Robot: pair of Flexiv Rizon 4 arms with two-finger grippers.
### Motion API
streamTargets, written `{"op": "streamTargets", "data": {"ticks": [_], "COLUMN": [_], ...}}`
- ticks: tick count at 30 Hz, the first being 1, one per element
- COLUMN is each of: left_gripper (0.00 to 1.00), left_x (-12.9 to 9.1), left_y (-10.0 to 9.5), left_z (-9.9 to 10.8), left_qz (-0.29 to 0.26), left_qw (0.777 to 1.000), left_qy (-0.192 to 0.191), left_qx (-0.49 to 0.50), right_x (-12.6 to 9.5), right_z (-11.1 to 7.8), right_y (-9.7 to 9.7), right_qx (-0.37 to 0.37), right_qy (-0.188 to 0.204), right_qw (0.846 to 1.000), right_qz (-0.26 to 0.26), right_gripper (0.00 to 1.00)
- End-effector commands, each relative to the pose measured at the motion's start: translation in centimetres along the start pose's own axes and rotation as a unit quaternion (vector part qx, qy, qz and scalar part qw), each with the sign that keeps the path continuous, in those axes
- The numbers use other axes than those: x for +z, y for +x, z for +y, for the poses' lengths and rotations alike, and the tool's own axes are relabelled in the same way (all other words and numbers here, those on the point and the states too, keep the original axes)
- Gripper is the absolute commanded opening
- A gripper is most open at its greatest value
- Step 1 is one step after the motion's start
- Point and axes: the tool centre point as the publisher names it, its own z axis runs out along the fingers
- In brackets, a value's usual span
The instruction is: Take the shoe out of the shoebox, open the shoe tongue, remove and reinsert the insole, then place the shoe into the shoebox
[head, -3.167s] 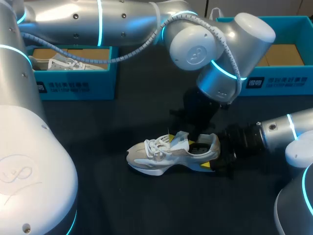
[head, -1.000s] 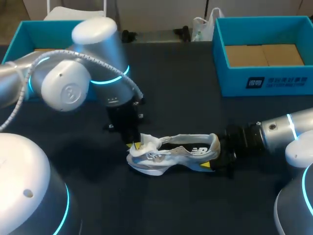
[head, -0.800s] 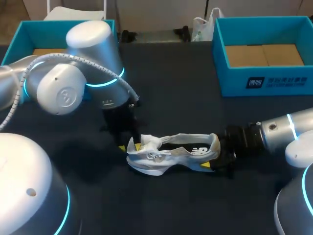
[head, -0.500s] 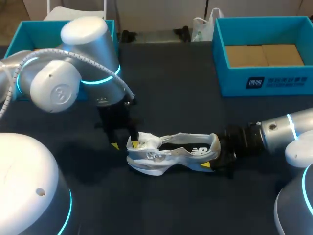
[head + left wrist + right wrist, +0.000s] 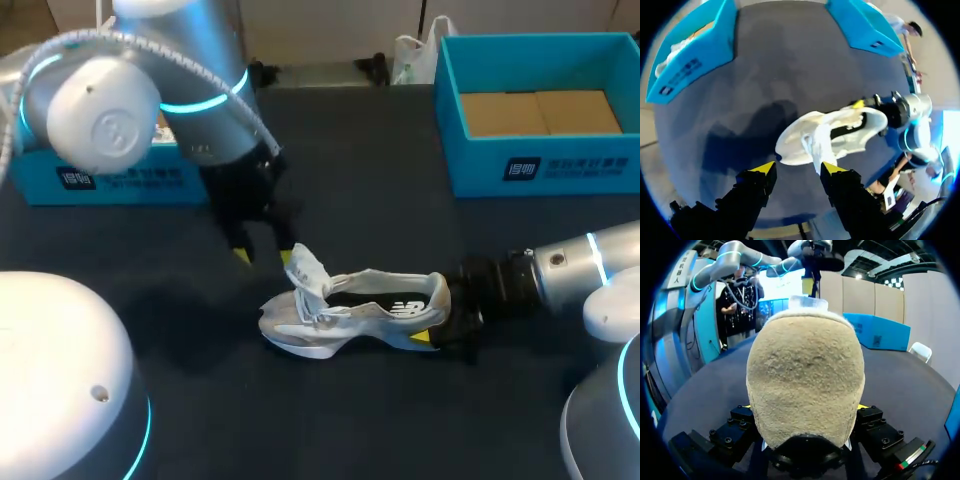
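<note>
Sneaker [image 5: 350, 310] in pale grey and white mesh, laced, stands on its sole on the black cloth-covered table [image 5: 380, 180], out of both boxes. Its long axis runs across the table, toe toward my left side and heel toward my right. The white padded tongue [image 5: 305, 270] is lifted and stands up from the laces, leaving the mouth of the shoe open and dark. I can see from here that the insole sits inside.

My right gripper [image 5: 437, 325] is clamped on the heel from both sides, and in its wrist view the fuzzy beige heel counter fills the space between the fingers. My left gripper [image 5: 264, 256] hangs over the toe end with its yellow-tipped fingers spread and nothing between them. From its wrist the tongue [image 5: 820, 145] lies just ahead of one fingertip, with the shoe [image 5: 830, 132] stretching away beyond it. I judge the left arm the nearer one for reaching into the opening, since the right is taken up steadying the heel.

Well apart at the far right stands the open turquoise cardboard shoebox [image 5: 540, 170], and a second turquoise box [image 5: 120, 180] sits at the far left.
</note>
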Motion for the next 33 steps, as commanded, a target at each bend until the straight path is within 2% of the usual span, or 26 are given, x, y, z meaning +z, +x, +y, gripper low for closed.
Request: {"op": "streamTargets", "data": {"ticks": [1,6,8,11,15,16,19,21,22,26,29,33], "left_gripper": [0.56,0.57,0.53,0.51,0.49,0.47,0.32,0.28,0.02,0.00,0.00,0.00], "left_x": [-2.8,-4.3,-4.9,-5.6,-6.0,-6.0,-6.2,-6.2,-6.1,-6.1,-6.2,-6.2], "left_y": [2.4,4.8,5.7,6.8,8.3,8.6,9.6,10.2,10.7,12.2,13.3,13.3], "left_z": [-1.0,-1.6,-1.8,-2.1,-2.3,-2.4,-2.6,-2.6,-2.6,-2.8,-3.3,-3.3], "left_qz": [-0.016,-0.026,-0.026,-0.026,-0.050,-0.053,-0.065,-0.078,-0.086,-0.085,-0.094,-0.094], "left_qw": [0.999,0.994,0.990,0.982,0.969,0.967,0.954,0.949,0.944,0.924,0.900,0.900], "left_qy": [-0.012,-0.023,-0.035,-0.053,-0.052,-0.055,-0.065,-0.058,-0.061,-0.086,-0.144,-0.144], "left_qx": [0.038,0.103,0.134,0.180,0.236,0.244,0.284,0.301,0.313,0.364,0.401,0.401], "right_x": [0.0,0.0,0.0,0.0,0.0,0.0,0.0,0.0,0.0,0.0,0.0,0.0], "right_z": [0.0,0.0,0.0,0.0,0.0,0.0,0.0,0.0,0.0,0.0,0.0,0.0], "right_y": [-0.1,-0.1,-0.1,-0.1,-0.1,-0.1,-0.1,-0.1,-0.1,-0.1,-0.1,-0.1], "right_qx": [0.000,0.000,0.000,0.000,0.000,0.000,0.000,0.000,0.000,0.000,0.000,0.000], "right_qy": [0.002,0.002,0.002,0.002,0.002,0.002,0.002,0.002,0.002,0.002,0.002,0.002], "right_qw": [1.000,1.000,1.000,1.000,1.000,1.000,1.000,1.000,1.000,1.000,1.000,1.000], "right_qz": [0.000,0.000,0.000,0.000,0.000,0.000,0.000,0.000,0.000,0.000,0.000,0.000], "right_gripper": [0.00,0.00,0.00,0.00,0.00,0.00,0.00,0.00,0.00,0.00,0.00,0.00]}}
